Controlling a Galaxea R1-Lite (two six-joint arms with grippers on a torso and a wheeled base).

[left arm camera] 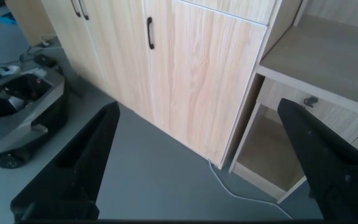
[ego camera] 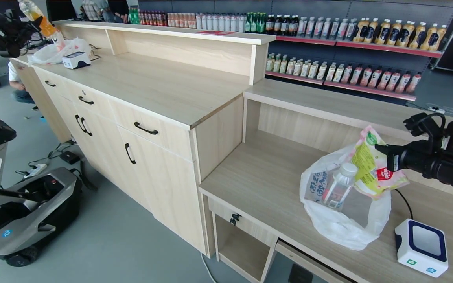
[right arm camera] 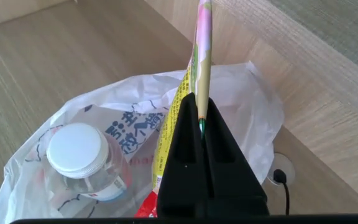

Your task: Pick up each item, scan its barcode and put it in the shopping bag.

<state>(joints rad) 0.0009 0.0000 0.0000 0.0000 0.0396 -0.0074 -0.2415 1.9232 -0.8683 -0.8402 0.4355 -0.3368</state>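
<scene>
Right pincer (ego camera: 383, 156): fingers clamped tight on the snack packet (ego camera: 370, 167), a flat pink/yellow-green pouch, gripped at one edge nr mid-height. Packet pos.: held on edge over the open mouth of the shopping bag (ego camera: 342, 228), upper end tilted up toward the table's rear wall, lower end at the bag's rim. Cannot tell whether the packet touches the bag film. Shopping bag: white thin plastic, standing on the right part of the low light-wood table (ego camera: 266, 181), mouth open upward. Inside the bag: water bottle (ego camera: 338, 188), clear w/ white cap, leaning, cap toward the mouth, just beside the packet's lower end. Scanner (ego camera: 421, 247): white box w/ dark-blue-framed window facing up, on the table just beside the bag, nr the front edge, on the robot's right. Black cable (ego camera: 404, 202): lies on the table btwn bag and scanner, running toward the rear wall. Left pincer (left arm camera: 197, 106): fingers wide apart, nothing btwn them, hanging over the grey floor (left arm camera: 166, 180), facing the cabinet doors (left arm camera: 197, 62) below the higher counter. Rear of scene: shelves (ego camera: 348, 41) w/ rows of drink bottles.
</scene>
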